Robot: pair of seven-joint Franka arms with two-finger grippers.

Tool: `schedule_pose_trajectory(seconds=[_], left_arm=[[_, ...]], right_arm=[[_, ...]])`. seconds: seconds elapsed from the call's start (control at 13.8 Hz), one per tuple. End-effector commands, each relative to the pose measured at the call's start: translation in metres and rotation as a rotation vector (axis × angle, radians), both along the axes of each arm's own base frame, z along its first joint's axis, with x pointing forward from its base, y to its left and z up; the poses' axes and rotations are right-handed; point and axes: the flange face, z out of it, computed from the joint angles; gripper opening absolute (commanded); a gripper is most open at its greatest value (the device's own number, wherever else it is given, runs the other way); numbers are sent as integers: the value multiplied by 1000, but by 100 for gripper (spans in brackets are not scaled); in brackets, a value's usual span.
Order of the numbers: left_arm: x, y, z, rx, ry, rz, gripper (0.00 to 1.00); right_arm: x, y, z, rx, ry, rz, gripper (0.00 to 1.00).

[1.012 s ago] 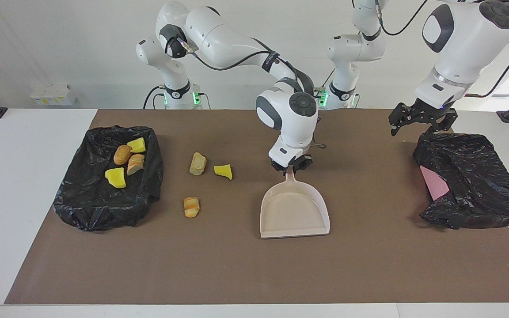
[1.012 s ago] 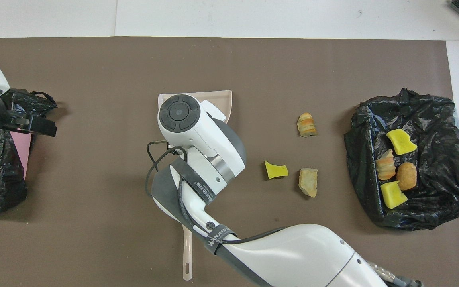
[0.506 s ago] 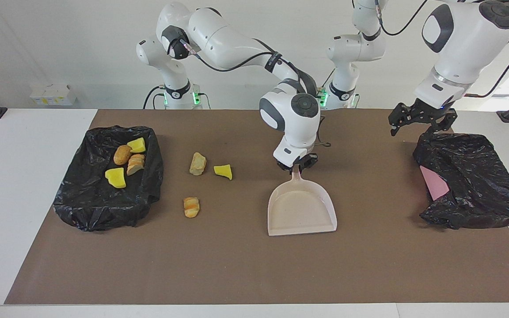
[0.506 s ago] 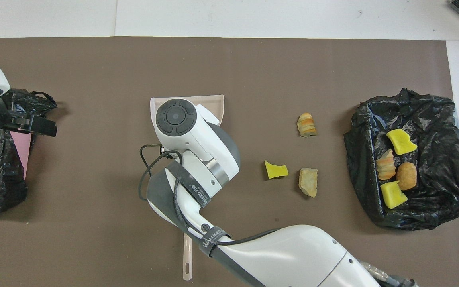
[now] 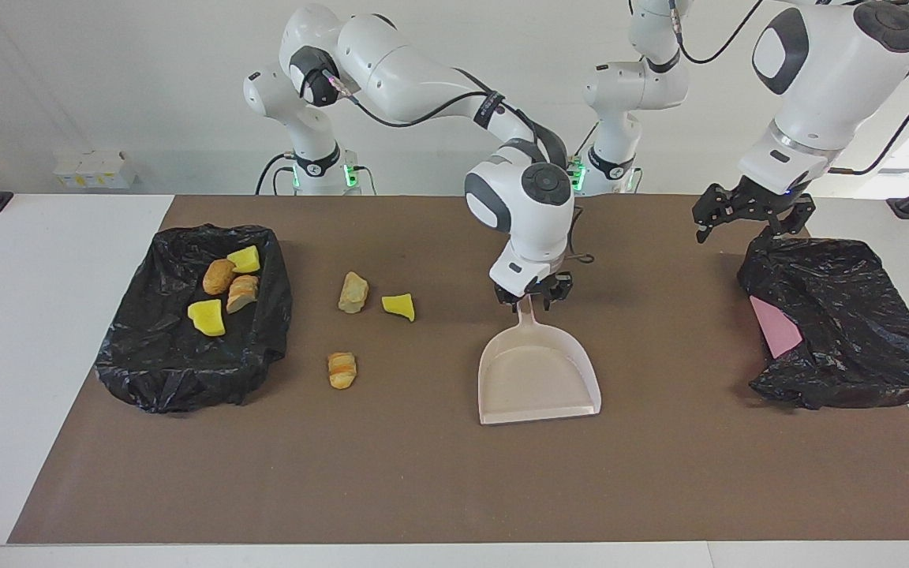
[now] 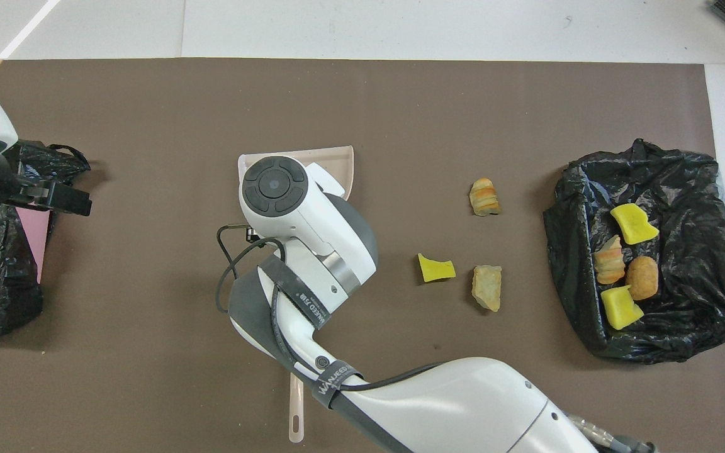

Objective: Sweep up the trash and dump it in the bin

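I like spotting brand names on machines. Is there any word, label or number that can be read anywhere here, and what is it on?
"WANEED...": white letters on the black strap round the right arm; the last letters curve out of sight.
More white print on the second strap higher up the same arm: too small to read.
White boxes at the table's edge near the right arm's base: no legible text.
Nothing readable on the dustpan, the bin bags or the left arm.

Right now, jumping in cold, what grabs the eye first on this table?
The right pincer, open, over the handle of the beige dustpan that lies mid-table. Three trash pieces lie loose between the dustpan and the black-lined bin at the right arm's end, which holds four more. The left pincer waits, open, over the other black bag.
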Motion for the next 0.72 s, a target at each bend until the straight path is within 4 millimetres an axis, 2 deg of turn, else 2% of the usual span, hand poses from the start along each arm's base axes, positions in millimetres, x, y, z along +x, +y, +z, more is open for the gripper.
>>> schedule_pose_trajectory(seconds=[0.0,0.22,0.29,0.43,0.65], left_arm=[[-5,-3,-2,-9,-10,-13,100],[-1,-9,-8,-9,-12,-17,100],[0,-19,-9,-12,-18,-29,100],[8,-26,-21,-11,-10,-35,100],[15,-68,-41,-1,15,-34,100]], right_arm=[[-30,-15,34,-15,2,-32,85],[-77,-14,43,-32,51,-46,88],[-97,-12,44,-35,66,-31,88],[-127,-5,40,-27,110,-41,88],[-167,-2,34,-26,154,-50,88]])
